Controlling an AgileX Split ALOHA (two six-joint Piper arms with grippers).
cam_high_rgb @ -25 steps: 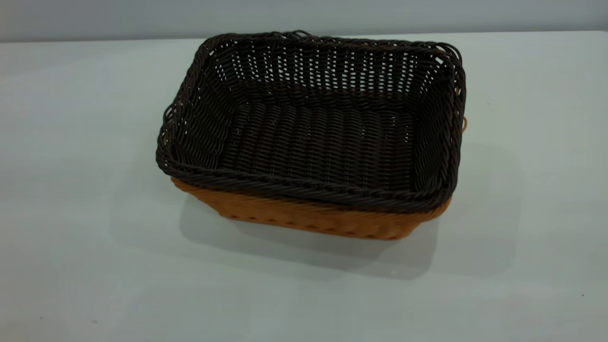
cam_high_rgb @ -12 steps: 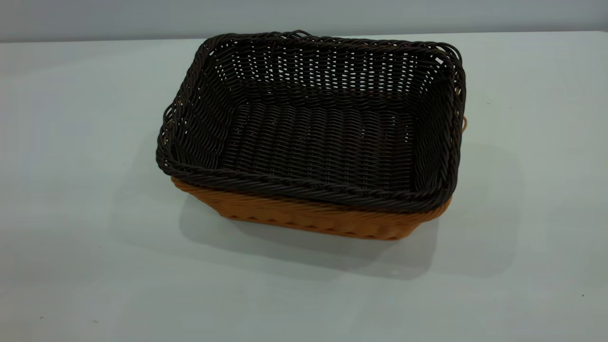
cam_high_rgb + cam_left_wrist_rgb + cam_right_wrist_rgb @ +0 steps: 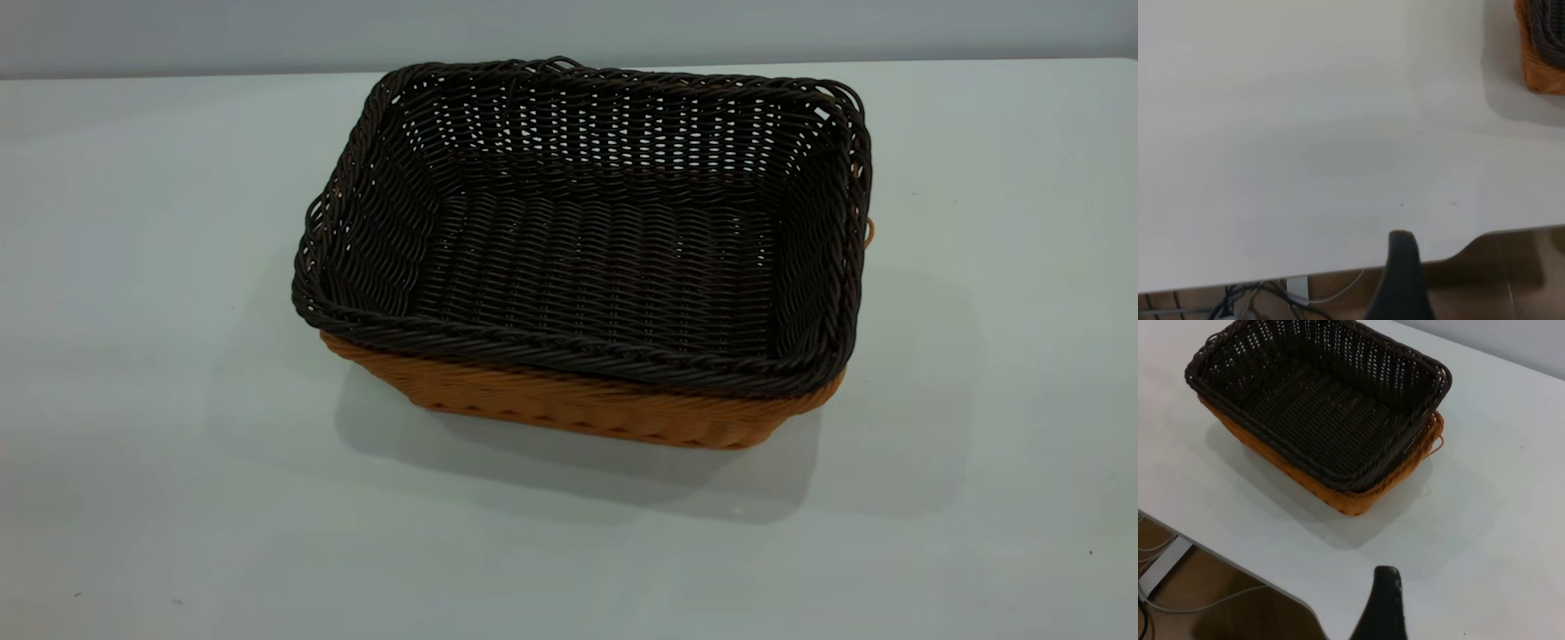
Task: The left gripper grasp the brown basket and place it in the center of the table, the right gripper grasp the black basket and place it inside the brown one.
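Observation:
The black basket (image 3: pixel 605 258) sits nested inside the brown basket (image 3: pixel 578 404) in the middle of the white table (image 3: pixel 160 356). Only the brown basket's front wall and a small loop at its right end show under the dark rim. Neither gripper shows in the exterior view. In the right wrist view both baskets (image 3: pixel 1318 413) lie ahead of my right gripper (image 3: pixel 1438 603), which is well clear of them; one dark finger (image 3: pixel 1383 603) shows. In the left wrist view my left gripper (image 3: pixel 1468 270) hangs over the table's edge, one finger (image 3: pixel 1403 267) showing, with a corner of the brown basket (image 3: pixel 1538 67) far off. Both grippers are empty.
The table's edge (image 3: pixel 1338 270) runs close under the left gripper, with cables and brown floor beyond. The right wrist view also shows a table edge (image 3: pixel 1238 567) with cables below. A grey wall stands behind the table.

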